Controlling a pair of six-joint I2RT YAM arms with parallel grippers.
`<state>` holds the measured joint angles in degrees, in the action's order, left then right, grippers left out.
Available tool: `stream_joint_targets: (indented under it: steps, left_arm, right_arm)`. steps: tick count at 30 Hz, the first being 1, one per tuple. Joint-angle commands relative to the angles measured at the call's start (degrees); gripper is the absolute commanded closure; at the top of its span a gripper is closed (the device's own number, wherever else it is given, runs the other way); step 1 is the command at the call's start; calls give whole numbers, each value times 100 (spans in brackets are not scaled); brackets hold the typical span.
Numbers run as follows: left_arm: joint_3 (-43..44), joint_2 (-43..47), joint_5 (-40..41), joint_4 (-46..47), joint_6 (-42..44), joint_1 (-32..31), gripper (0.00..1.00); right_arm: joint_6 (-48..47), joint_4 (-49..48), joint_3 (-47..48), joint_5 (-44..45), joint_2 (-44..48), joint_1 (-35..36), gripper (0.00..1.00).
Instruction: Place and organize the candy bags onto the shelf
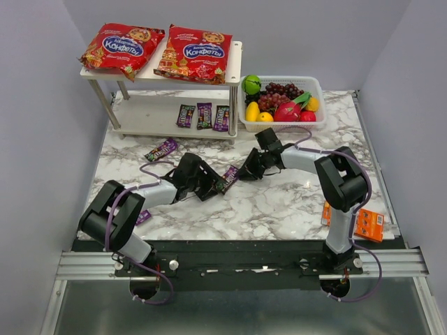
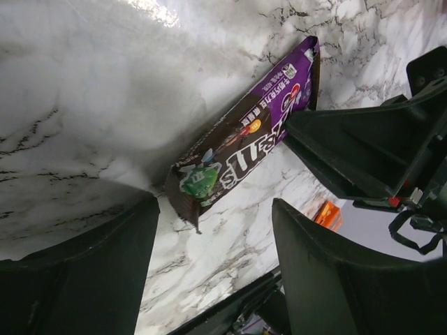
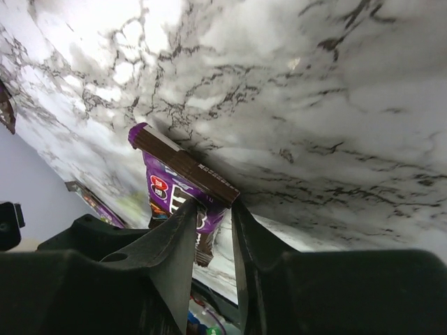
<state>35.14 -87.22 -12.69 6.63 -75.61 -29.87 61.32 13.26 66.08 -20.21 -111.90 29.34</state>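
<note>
Two red candy bags (image 1: 122, 45) (image 1: 195, 52) lie on the top board of the white shelf (image 1: 150, 115). Three purple packets (image 1: 204, 115) lie side by side on its lower board. My right gripper (image 1: 246, 172) (image 3: 213, 204) is shut on one end of a purple-brown packet (image 1: 227, 178) (image 3: 171, 185) mid-table. My left gripper (image 1: 208, 183) (image 2: 215, 209) is open and empty, with the other end of that packet (image 2: 244, 146) between its fingertips. Another packet (image 1: 161, 149) lies in front of the shelf, and one (image 1: 142, 217) lies by the left arm.
A white basket (image 1: 318, 84) of fruit stands right of the shelf. Orange boxes (image 1: 363, 222) lie at the table's near right edge and show in the left wrist view (image 2: 327, 215). Grey walls close in the table on three sides.
</note>
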Motion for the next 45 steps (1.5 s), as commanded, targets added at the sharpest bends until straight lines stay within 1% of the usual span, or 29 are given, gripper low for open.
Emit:
stream_joint_targets:
  steps: [1,5,6,8,9,11,12,16,18,20,21,22,24,25,28,30,32,36,40,41,45]
  left_arm:
    - [-86,-128,574,276,-375,-151,32]
    - [2,-295,706,339,-401,-151,46]
    - [11,-313,741,339,-393,-151,51]
    - [11,-313,776,304,-358,-151,59]
    - [2,-296,838,260,-331,-160,66]
    - [-24,-243,891,233,-279,-151,74]
    - [-24,-234,926,164,-252,-151,83]
    - [98,-173,1119,-74,151,-151,100]
    - [195,-94,1224,-319,318,-116,100]
    - [222,108,1225,-417,520,6,100]
    - [204,204,1225,-417,591,68,100]
    - [187,423,1199,-417,644,130,100]
    - [160,644,1076,-426,811,419,100]
    - [160,845,1023,-443,855,551,100]
    - [239,1232,751,-610,1039,1096,100]
    - [379,1409,497,-802,1197,1490,100]
    - [555,1690,495,-1066,1347,1641,100]
    - [1090,2042,610,-1918,1672,1958,100]
    - [1408,2157,618,-1973,1699,2450,100]
    - [1487,2113,601,-1973,1656,2712,100]
    - [2022,1806,469,-1676,1523,3223,100]
  right_arm:
    - [143,696,-342,237,-139,177,63]
    - [117,678,-447,157,-131,195,62]
    - [108,687,-465,157,-139,203,62]
    - [73,678,-500,149,-122,203,62]
    - [64,678,-526,157,-131,203,62]
    - [-6,678,-526,157,-122,203,61]
    - [-41,670,-526,149,-122,212,59]
    - [-295,696,-640,333,53,203,45]
    - [-419,731,-702,508,263,195,41]
    - [-586,766,-851,631,448,160,35]
    - [-638,775,-895,745,693,151,32]
    - [-769,784,-939,807,809,116,27]
    - [-928,810,-1062,1026,1081,98,23]
    - [-1103,845,-1115,1097,1317,81,18]
    - [-1437,933,-1369,1282,1739,-7,14]
    - [-1552,977,-1623,1448,1960,-60,14]
    - [-1754,1021,-1747,1563,2241,-122,14]
    - [-1992,1135,-1854,1836,2549,-201,14]
    - [-2168,1170,-1915,1985,2761,-253,14]
    - [-2177,1170,-1924,1986,2761,-271,14]
    - [-2142,1197,-1845,1810,2638,-315,14]
